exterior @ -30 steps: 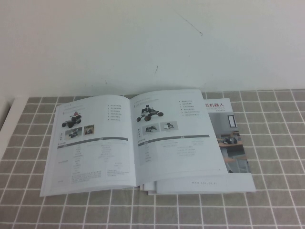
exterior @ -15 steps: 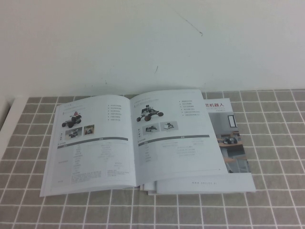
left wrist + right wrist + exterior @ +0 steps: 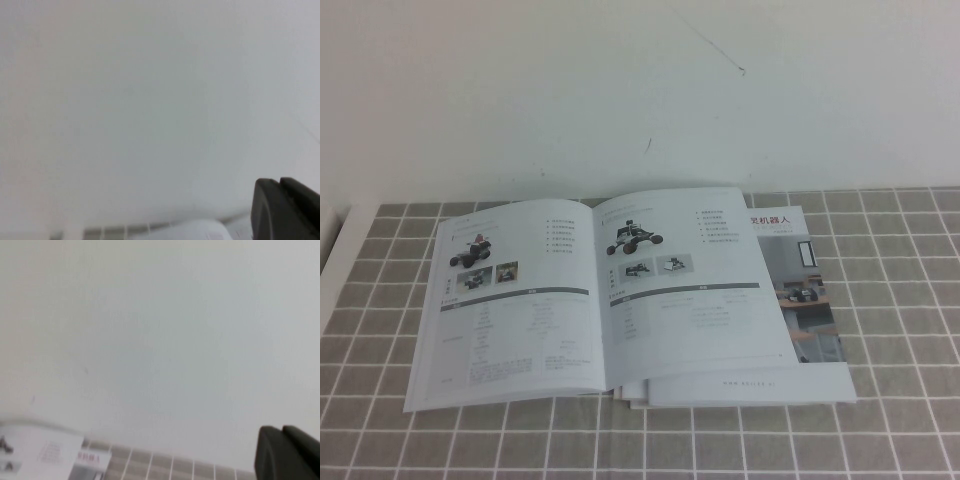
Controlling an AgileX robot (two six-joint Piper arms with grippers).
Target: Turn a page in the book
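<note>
High view: the large thin white softcover book (image 3: 595, 300) lies open on the grey checked tablecloth (image 3: 890, 420), near the white wall (image 3: 640, 90). Its right-hand glossy page with a black rover photo (image 3: 690, 285) lies flat, partly covering a brochure with a room photo (image 3: 810, 310). Neither of my arms shows.

Left wrist view: my left gripper (image 3: 286, 209) shows as a dark corner before the wall, above the cloth; finger state I cannot tell.

Right wrist view: my right gripper (image 3: 287, 452) likewise, a dark corner; the book's edge sits far off. Finger state I cannot tell.
</note>
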